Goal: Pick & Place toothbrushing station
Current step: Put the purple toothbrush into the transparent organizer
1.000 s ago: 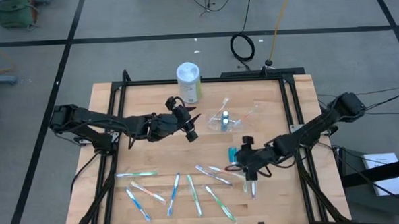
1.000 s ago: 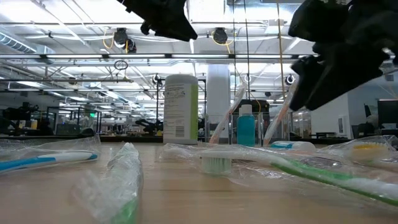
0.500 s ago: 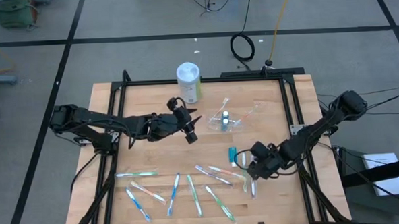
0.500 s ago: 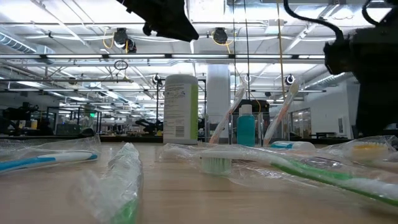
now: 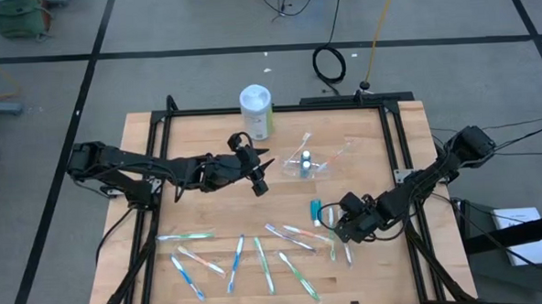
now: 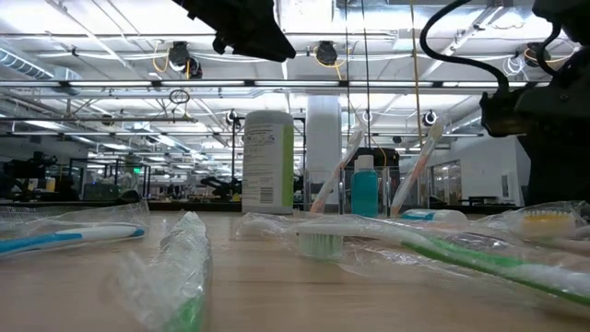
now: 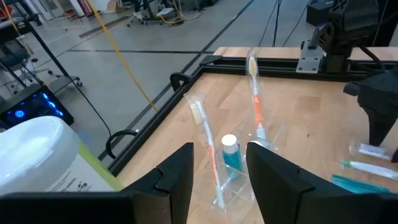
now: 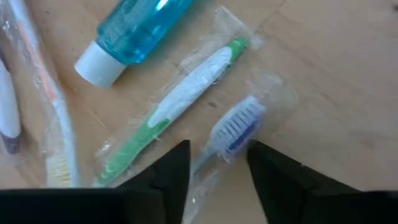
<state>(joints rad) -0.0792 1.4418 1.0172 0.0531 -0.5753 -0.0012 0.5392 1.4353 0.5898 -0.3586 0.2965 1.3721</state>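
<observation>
The clear cup point(image 5: 304, 164) stands on the table's far half. It holds two wrapped toothbrushes point(image 7: 254, 93) and two teal bottles point(image 7: 231, 152). My left gripper point(image 5: 259, 182) hangs open above the table, left of the cup and pointing at it point(image 7: 221, 155). My right gripper point(image 5: 337, 233) is low over the table's right half, open, pointing steeply down. A wrapped blue-bristled toothbrush point(image 8: 236, 127) lies flat between its fingers point(image 8: 214, 155). Beside that lie a green toothbrush point(image 8: 180, 99) and a teal bottle point(image 8: 137, 31). I cannot tell whether the fingers touch the wrapper.
A white-lidded canister with a green label point(image 5: 256, 111) stands at the far edge, left of the cup. Several wrapped toothbrushes point(image 5: 239, 263) lie in a row along the near edge. Black rails point(image 5: 395, 156) frame the wooden top.
My right gripper has sunk toward the table over the toothbrushes at the right and has rolled about its wrist. The left arm has kept still, and on the table only the toothbrush under the right gripper has shifted slightly.
</observation>
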